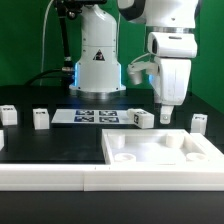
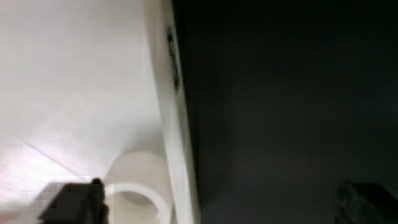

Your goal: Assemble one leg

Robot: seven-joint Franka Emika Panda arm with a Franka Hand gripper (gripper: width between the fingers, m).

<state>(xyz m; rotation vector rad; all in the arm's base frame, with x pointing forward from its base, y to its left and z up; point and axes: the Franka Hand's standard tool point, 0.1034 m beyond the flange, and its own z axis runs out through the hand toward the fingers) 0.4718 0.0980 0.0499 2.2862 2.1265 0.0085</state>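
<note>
The large white panel (image 1: pixel 165 150) with corner recesses lies flat at the exterior view's right. Small white legs with tags stand on the black table: one leg (image 1: pixel 142 118) by the marker board's end, one (image 1: pixel 41 119) further left, one (image 1: pixel 8 114) at the left edge, one (image 1: pixel 198 122) at the right. My gripper (image 1: pixel 165 117) hangs just above the panel's far edge, to the right of the nearest leg. In the wrist view the gripper (image 2: pixel 221 205) is open and empty, its fingers (image 2: pixel 71 205) wide apart over the panel's edge (image 2: pixel 80 100) and a corner recess (image 2: pixel 143 185).
The marker board (image 1: pixel 95 116) lies flat behind the legs. The robot base (image 1: pixel 97 65) stands at the back. A white ledge (image 1: pixel 60 178) runs along the table's front. Green walls close the back.
</note>
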